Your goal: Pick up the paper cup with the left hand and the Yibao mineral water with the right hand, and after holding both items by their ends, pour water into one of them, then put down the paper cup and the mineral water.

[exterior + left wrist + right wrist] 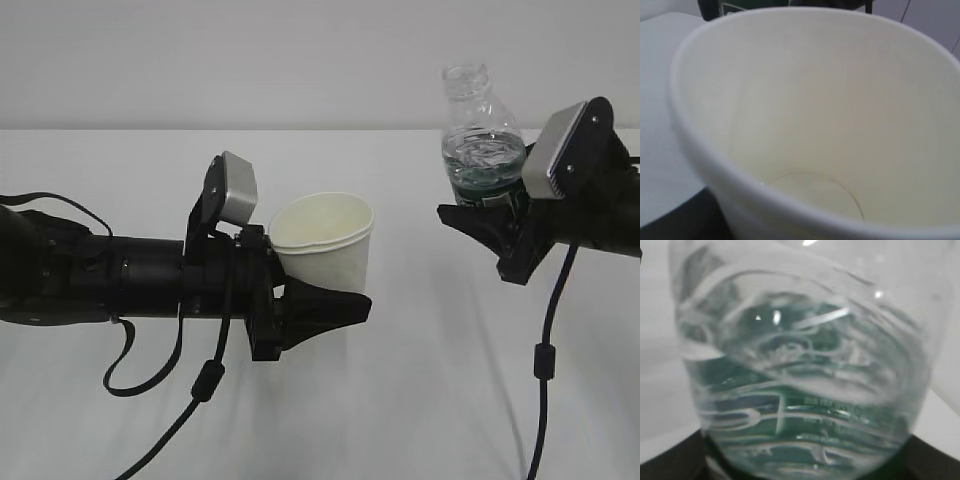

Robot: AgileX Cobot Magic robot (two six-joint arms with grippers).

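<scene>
Well apart, paper cup [325, 240] and Yibao mineral water [482, 140] held aloft.

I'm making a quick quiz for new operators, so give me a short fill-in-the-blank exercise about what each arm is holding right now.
1. The left claw grips the white paper ____.
2. The right claw holds the Yibao mineral water, whose neck has no ____.
3. In the exterior view, the bottle's mouth sits ____ than the paper cup rim.
4. The bottle stands nearly upright, so pouring has not yet ____.

Missing words: cup; cap; higher; begun
</scene>
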